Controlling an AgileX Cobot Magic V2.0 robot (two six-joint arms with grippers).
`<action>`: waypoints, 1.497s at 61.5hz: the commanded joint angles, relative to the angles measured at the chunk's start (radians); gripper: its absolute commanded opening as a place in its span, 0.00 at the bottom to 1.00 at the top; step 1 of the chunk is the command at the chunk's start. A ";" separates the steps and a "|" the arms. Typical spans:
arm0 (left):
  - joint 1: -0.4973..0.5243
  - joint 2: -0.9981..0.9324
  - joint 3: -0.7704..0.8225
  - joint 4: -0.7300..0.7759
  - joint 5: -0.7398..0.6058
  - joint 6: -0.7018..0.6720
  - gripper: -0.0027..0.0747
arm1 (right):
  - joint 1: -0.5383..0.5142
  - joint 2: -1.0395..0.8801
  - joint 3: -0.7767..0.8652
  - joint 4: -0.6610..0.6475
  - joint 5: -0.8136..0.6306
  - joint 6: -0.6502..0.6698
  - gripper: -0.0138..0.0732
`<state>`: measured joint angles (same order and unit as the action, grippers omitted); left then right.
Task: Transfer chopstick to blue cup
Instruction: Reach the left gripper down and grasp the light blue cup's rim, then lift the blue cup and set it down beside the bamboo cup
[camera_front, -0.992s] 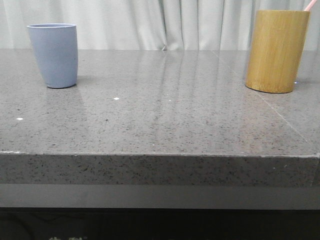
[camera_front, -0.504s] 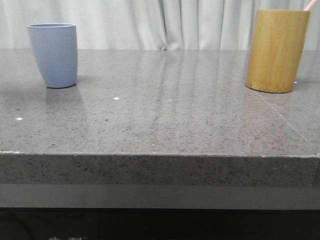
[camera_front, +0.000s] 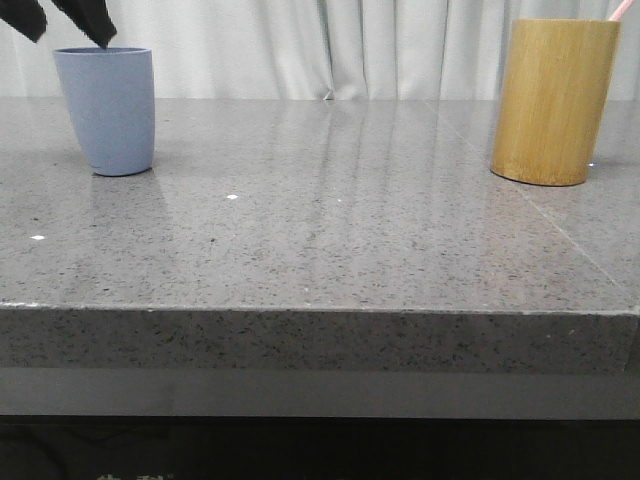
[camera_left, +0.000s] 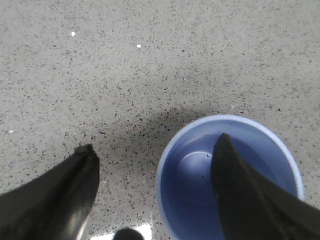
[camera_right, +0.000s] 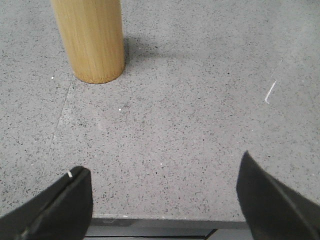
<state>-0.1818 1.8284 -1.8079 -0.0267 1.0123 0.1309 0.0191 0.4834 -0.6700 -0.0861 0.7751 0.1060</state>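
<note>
The blue cup (camera_front: 105, 110) stands upright at the table's far left. Just above its rim hangs my left gripper (camera_front: 72, 42), open and holding nothing. In the left wrist view the left gripper (camera_left: 154, 142) straddles the blue cup's (camera_left: 187, 185) wall, one finger over the empty inside and the other over the bare table. A pink chopstick (camera_front: 622, 10) tip pokes out of the bamboo holder (camera_front: 553, 100) at the far right. My right gripper (camera_right: 163, 162) is open and empty near the table's front edge, well short of the bamboo holder (camera_right: 90, 40).
The grey speckled stone table (camera_front: 330, 220) stretches between the cup and the holder. Its front edge (camera_right: 165, 218) lies right under my right gripper. A white curtain (camera_front: 300, 45) hangs behind the table.
My left gripper's fingers have come into the front view at the top left, above the blue cup. The cup, the holder and the chopstick have not moved.
</note>
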 joint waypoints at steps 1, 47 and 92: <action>-0.008 -0.019 -0.051 -0.002 -0.012 -0.009 0.57 | -0.007 0.012 -0.029 -0.008 -0.076 0.002 0.85; -0.008 0.006 -0.055 -0.002 0.000 -0.009 0.01 | -0.007 0.012 -0.029 -0.008 -0.076 0.002 0.85; -0.330 0.143 -0.496 -0.048 0.107 -0.009 0.01 | -0.007 0.012 -0.029 -0.007 -0.093 0.002 0.85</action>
<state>-0.4775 1.9838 -2.2264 -0.0426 1.1590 0.1271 0.0191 0.4834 -0.6700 -0.0861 0.7607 0.1060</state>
